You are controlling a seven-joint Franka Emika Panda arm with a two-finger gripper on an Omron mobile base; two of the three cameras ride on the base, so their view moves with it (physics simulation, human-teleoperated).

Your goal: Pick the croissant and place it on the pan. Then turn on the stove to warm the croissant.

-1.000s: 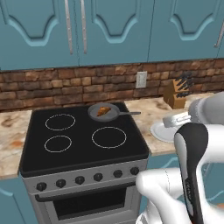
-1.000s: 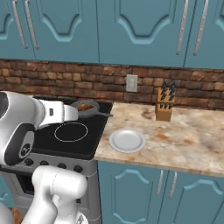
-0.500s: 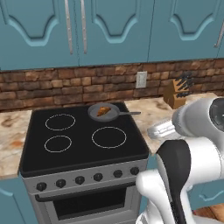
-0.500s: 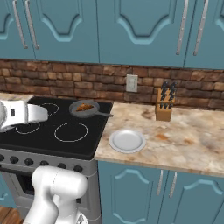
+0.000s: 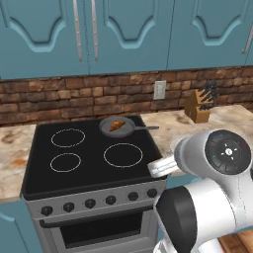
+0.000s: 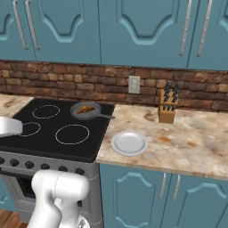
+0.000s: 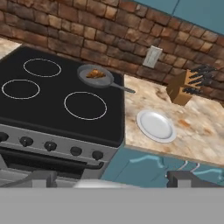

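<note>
Croissant lay in the pan on the stove, back right burner. Gripper was wide open and empty, set back from the stove front, well clear of the knobs. Remaining step judged: turn on the burner. Advice: select the knob for that rear burner, square the fingers around it, then close and twist gently

The arm has swung back and low, apparently away from the stove.
</note>
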